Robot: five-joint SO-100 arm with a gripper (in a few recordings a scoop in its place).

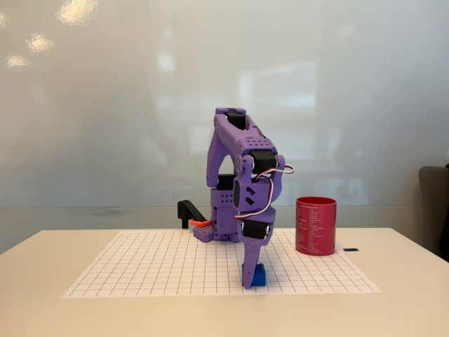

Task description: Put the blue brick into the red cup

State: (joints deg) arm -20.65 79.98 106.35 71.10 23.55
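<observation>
The blue brick (258, 276) sits on the white grid mat (161, 267) near its front edge, a little right of centre. The purple arm reaches straight down, and its gripper (250, 275) stands right at the brick, with the purple fingers (248, 270) covering the brick's left side. The fingers are not yet closed on the brick. The red cup (316, 225) stands upright on the mat's back right corner, well to the right of and behind the gripper.
The arm's purple base (219, 228) sits at the mat's back edge, with a black clamp (189, 210) and an orange piece beside it. A small black object (351, 249) lies on the table right of the cup. A dark chair (435, 203) stands at the right edge.
</observation>
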